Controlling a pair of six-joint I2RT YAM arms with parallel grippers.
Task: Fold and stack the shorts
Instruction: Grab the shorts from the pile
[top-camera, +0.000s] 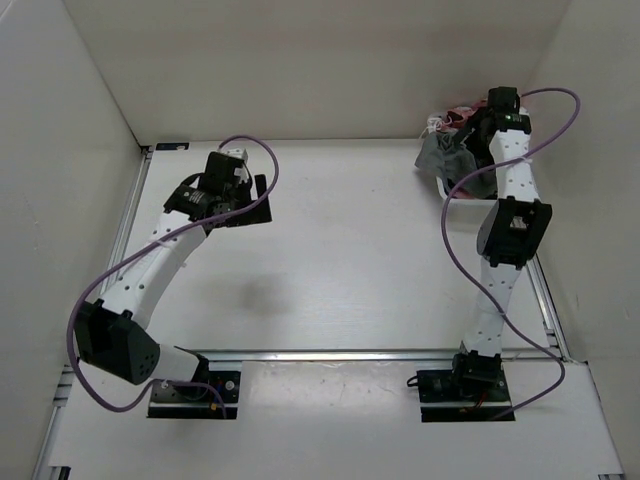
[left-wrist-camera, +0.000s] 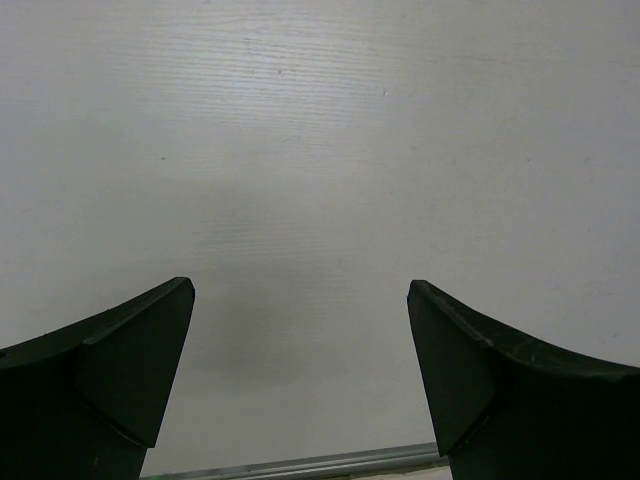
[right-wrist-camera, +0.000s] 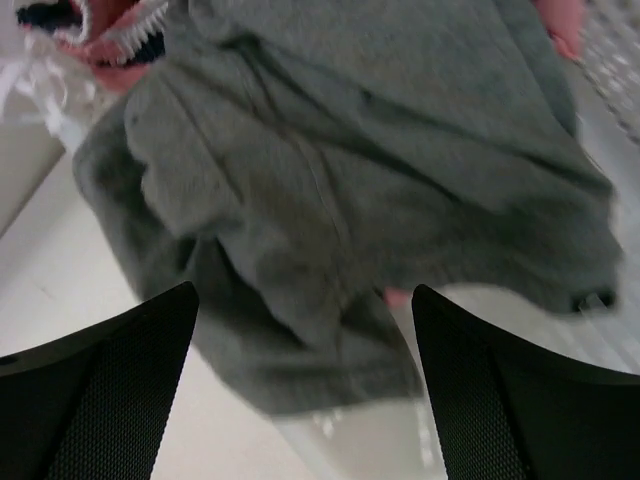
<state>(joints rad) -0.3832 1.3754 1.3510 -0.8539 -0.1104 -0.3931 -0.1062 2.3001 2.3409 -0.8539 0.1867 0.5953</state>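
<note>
Right gripper (right-wrist-camera: 305, 300): jaws apart over crumpled grey shorts (right-wrist-camera: 350, 180). Best to pinch a single edge fold, not the bulk. Left gripper (left-wrist-camera: 300, 295): jaws apart, holding nothing.

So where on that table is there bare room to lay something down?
The widest bare patch of the white table lies in the middle, between the open left hand and the right arm. More bare surface sits under that hand. The far right corner is crowded: soft mid-grey knit shorts heaped with other clothes, the open right hand over them.

two arms (top-camera: 150, 270) (top-camera: 505, 235), one grey shorts (right-wrist-camera: 350, 180), one pink garment (right-wrist-camera: 105, 45)
</note>
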